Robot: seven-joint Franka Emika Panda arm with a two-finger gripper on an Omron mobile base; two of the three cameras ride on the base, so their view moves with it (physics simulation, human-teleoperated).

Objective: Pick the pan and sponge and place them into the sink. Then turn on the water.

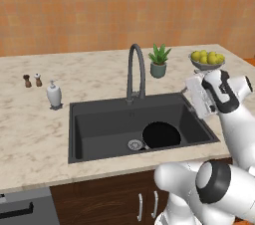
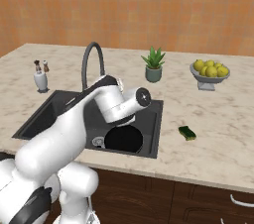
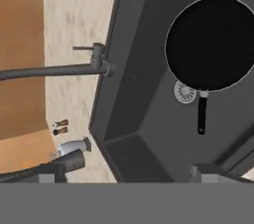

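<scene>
- Round black frying pan (image 1: 161, 135) already down in the big dark grey rectangular sink (image 1: 99, 124), lower centre of the left base view, right beside the round silver drain (image 1: 135, 144).
- Same pan upper right in the hand view, long straight handle pointing down past the drain.
- Hand (image 3: 130, 172) spread wide and carrying nothing, fingertips (image 3: 47, 177) poking up at the bottom edge of the hand view, high above the basin.
- Small yellow sponge with the dark green side (image 2: 187, 132) lying on the pale marble table (image 2: 218, 139), right of centre in the right base view, just off the sink's right rim.
- Sponge next, by the look of things.
- Best played by swinging across over the rim, keeping clear of the tall arched grey faucet (image 1: 135, 69) at upper centre.
- Coming straight down with fingers straddling the short sides, squeezing gently: soft block, likely to squash.
- Worth steering clear of the bowl of yellow fruit (image 2: 209, 72) at upper right and the small potted plant (image 2: 154, 65) beside it.
- No water running yet; lever work for later.
</scene>
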